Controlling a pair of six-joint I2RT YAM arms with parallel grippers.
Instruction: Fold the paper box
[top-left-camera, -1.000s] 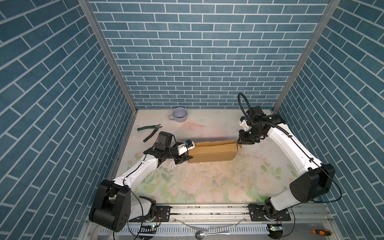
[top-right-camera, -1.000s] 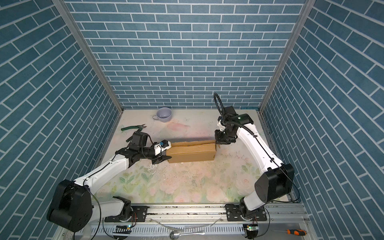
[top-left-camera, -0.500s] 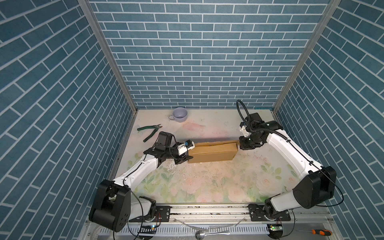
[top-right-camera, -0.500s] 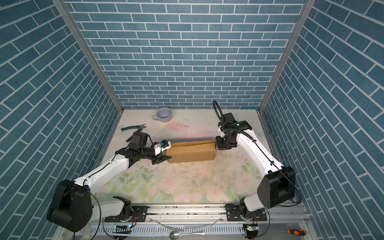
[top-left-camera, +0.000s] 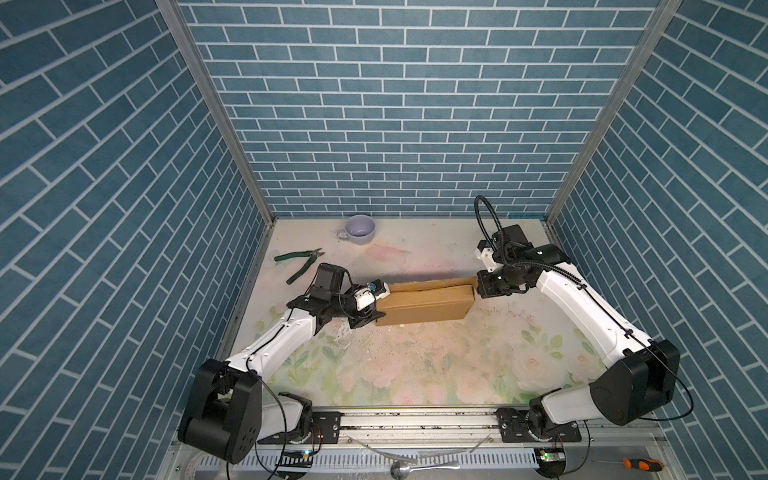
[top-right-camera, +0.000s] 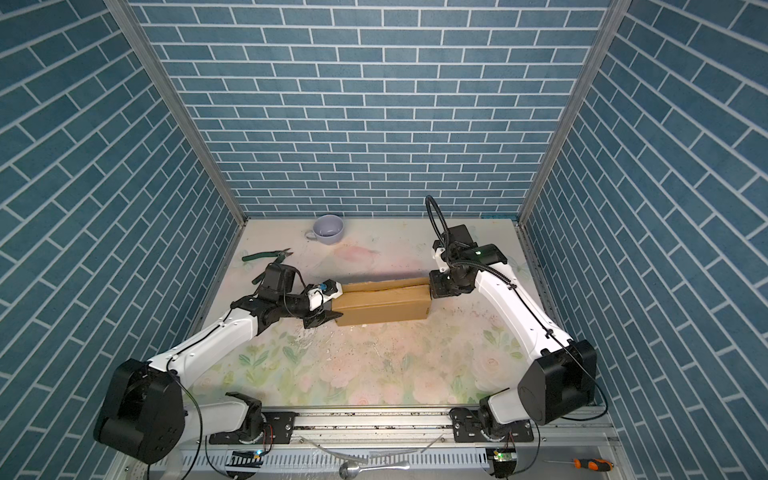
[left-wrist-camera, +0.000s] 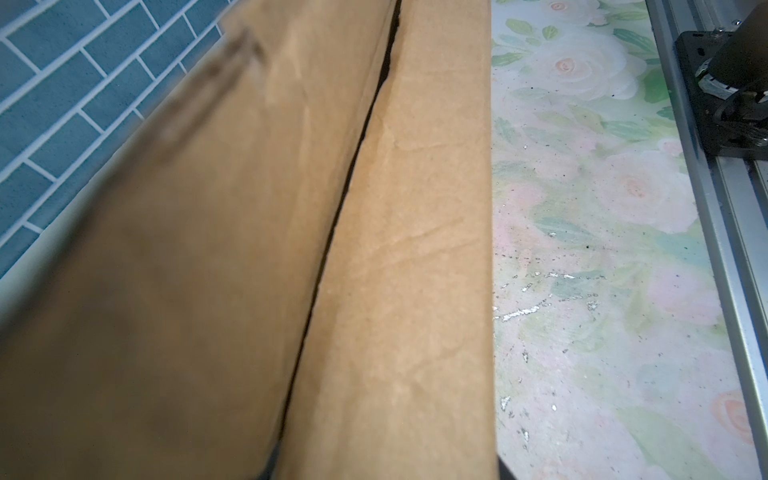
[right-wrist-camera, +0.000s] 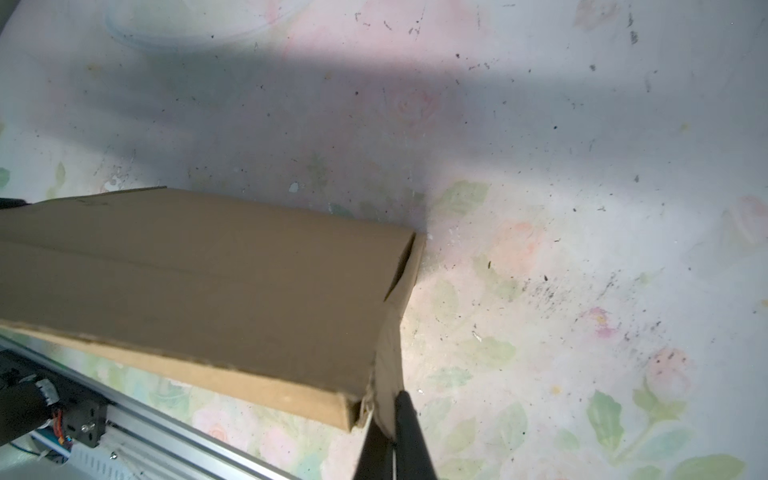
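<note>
The paper box (top-left-camera: 424, 305) (top-right-camera: 382, 309) is a long brown cardboard mailer lying across the middle of the table, its lid panel a little ajar along the back. My left gripper (top-left-camera: 374, 305) (top-right-camera: 332, 308) is at its left end. In the left wrist view the box's front section (left-wrist-camera: 395, 291) fills the space between the two dark fingertips of the gripper (left-wrist-camera: 386, 469). My right gripper (top-left-camera: 478, 286) (top-right-camera: 432, 286) is at the box's right end. In the right wrist view the gripper (right-wrist-camera: 388, 419) is shut on the edge of the box's (right-wrist-camera: 208, 282) end flap.
A lilac cup (top-left-camera: 360, 228) stands at the back left, with green-handled pliers (top-left-camera: 303, 264) in front of it near the left arm. A spoon (top-left-camera: 403, 455) and an orange screwdriver (top-left-camera: 640, 449) lie beyond the front rail (top-left-camera: 415, 417). Tiled walls enclose three sides.
My right gripper has dropped lower against the box's right end and closed on the end flap. The left arm and the box have stayed in place.
</note>
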